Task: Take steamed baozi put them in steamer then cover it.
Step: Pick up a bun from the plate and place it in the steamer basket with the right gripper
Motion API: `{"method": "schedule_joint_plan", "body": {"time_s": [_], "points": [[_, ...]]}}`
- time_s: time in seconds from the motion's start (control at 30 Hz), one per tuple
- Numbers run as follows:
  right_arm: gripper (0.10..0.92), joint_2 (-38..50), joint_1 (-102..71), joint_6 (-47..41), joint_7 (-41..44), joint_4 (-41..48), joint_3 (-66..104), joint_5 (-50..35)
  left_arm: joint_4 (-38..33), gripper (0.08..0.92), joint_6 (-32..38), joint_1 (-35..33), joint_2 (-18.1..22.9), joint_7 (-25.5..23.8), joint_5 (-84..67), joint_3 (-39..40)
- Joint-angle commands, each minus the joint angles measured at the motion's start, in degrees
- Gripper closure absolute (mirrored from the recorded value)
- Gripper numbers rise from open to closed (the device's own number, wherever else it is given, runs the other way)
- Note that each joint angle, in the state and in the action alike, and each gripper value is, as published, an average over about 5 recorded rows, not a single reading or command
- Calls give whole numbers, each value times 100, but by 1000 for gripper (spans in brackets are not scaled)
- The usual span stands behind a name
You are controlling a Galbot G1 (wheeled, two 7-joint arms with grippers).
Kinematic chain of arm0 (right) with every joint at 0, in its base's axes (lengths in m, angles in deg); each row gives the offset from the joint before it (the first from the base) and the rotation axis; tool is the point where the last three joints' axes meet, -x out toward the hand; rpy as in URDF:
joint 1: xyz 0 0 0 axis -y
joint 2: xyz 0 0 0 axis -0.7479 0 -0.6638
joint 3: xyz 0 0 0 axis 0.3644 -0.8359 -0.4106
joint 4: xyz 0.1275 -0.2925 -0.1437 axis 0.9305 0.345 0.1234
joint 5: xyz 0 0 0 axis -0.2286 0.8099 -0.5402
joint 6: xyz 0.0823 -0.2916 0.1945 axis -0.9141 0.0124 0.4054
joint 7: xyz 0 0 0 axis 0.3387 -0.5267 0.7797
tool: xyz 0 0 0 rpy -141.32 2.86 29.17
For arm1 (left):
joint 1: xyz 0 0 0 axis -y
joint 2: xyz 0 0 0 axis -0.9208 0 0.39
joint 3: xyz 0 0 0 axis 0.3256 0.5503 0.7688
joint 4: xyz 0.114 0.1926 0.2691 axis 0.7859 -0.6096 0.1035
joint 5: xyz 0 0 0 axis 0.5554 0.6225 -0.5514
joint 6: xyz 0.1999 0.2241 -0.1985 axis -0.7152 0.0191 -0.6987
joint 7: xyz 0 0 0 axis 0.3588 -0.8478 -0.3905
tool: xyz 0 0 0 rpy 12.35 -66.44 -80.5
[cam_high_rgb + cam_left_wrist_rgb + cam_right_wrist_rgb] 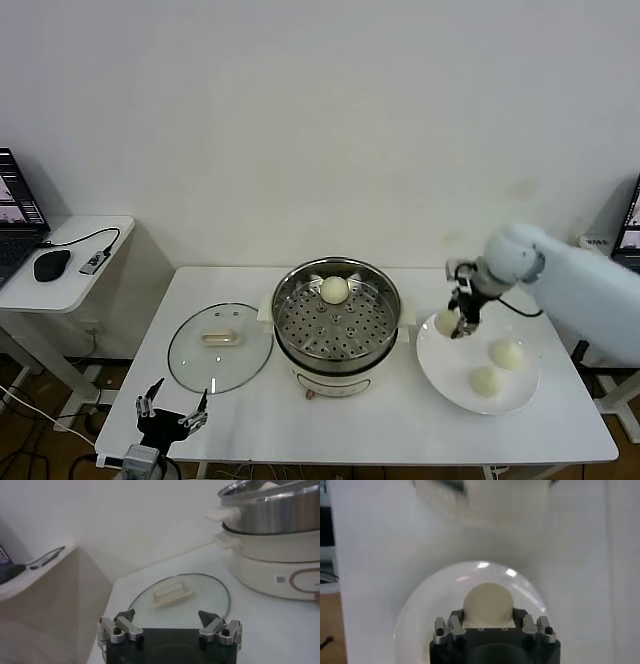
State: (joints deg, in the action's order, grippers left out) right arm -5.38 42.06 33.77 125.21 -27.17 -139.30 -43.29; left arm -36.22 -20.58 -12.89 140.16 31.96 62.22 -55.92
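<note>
Tabletop [360, 420], white and rectangular, against a plain pale wall.
Right gripper [452, 322] seemingly clamps one round cream-white bun [446, 321] above the flat white plate [445, 375]; left gripper [172, 412] gapes, idle, beside the clear glass lid [220, 347].

Cover [220, 346] left of steamer [337, 325] — one baozi [334, 290] inside — plate [445, 372] right.

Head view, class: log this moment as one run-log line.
right gripper: shut on bun over plate | left gripper: open, parked near lid | steamer: one bun inside, uncovered
</note>
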Motion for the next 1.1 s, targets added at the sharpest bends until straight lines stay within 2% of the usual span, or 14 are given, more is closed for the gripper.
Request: {"method": "schedule_joint_plan", "body": {"time_s": [0.03, 0.27, 0.63, 1.1], "points": [[423, -761, 2208, -298, 264, -107, -1419, -1340, -162, 177, -12, -6, -2, -4, 37, -26], [423, -1712, 1911, -545, 143, 272, -1349, -1783, -249, 177, -16, -29, 30, 12, -18, -47], [423, -3052, 998, -666, -118, 1093, -982, -1544, -297, 177, -22, -32, 27, 24, -131, -123], [423, -3639, 5, -716, -534, 1582, -533, -974, -366, 177, -91, 22, 70, -25, -227, -72]]}}
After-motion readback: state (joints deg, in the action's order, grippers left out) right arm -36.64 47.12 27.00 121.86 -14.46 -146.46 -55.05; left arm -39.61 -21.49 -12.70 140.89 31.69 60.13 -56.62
